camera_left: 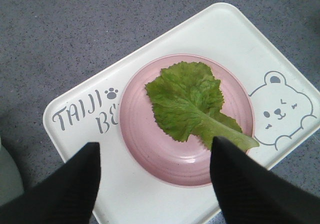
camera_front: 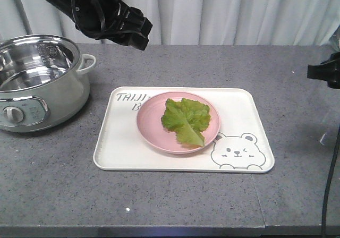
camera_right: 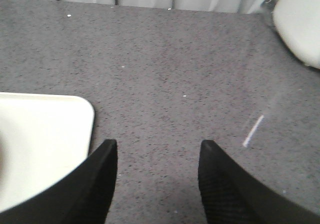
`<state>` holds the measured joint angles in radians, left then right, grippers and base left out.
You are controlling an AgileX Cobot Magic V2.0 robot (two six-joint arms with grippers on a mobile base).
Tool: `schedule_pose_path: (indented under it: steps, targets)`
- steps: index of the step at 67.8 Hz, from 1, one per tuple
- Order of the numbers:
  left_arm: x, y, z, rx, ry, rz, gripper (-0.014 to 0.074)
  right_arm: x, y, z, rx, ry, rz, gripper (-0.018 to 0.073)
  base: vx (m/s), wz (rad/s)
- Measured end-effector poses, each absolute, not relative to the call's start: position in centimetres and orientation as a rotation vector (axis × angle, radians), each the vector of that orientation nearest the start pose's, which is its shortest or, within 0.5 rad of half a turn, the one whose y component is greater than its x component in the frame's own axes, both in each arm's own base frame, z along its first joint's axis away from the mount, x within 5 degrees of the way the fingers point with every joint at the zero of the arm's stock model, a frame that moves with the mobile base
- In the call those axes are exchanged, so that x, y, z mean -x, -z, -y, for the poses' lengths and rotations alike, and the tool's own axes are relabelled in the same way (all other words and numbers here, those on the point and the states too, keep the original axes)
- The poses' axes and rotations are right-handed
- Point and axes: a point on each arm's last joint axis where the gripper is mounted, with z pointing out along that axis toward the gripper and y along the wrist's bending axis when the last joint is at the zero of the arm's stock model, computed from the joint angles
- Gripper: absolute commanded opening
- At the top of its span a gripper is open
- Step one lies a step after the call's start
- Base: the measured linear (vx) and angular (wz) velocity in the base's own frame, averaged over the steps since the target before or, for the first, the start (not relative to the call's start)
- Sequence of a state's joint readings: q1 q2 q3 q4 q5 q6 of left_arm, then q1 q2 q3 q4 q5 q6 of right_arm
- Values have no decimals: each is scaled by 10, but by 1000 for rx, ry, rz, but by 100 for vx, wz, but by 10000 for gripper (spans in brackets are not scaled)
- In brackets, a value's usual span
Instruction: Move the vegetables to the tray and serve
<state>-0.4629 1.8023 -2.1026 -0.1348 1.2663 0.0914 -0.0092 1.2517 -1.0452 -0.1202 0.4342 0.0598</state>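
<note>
Lettuce [camera_front: 185, 121], one crinkled green leaf with a pale rib, lies flat on a round pink plate [camera_front: 151, 126]. The plate sits on the cream tray [camera_front: 117, 147] and hides part of its grey lettering (the bear drawing [camera_front: 236, 152] stays clear beside it). A steel electric pot [camera_front: 37, 84] stands on the grey desk [camera_front: 159, 62] to one side of the tray, apart from it. The left end effector [camera_left: 156, 144] hangs above the plate, fingers spread wide and holding nothing. The right end effector [camera_right: 157, 144] is likewise spread and bare, over open desk just beside a tray corner.
</note>
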Motion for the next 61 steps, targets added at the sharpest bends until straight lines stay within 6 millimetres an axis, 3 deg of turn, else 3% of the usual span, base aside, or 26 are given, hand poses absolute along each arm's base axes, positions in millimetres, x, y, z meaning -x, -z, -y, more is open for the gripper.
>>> schedule_pose_path:
  steps: [28, 49, 61]
  targets:
    - [-338, -435, 182, -682, 338, -2371, 447, -271, -351, 1, 91, 36, -2131, 336, 0, 0]
    - [-338, -435, 182, -682, 338, -2371, 447, -271, -350, 0, 77, 12, -2139, 526, 0, 0]
    - [-338, -435, 182, -682, 338, -2371, 447, -271, -350, 0, 76, 9, -2143, 541, 0, 0]
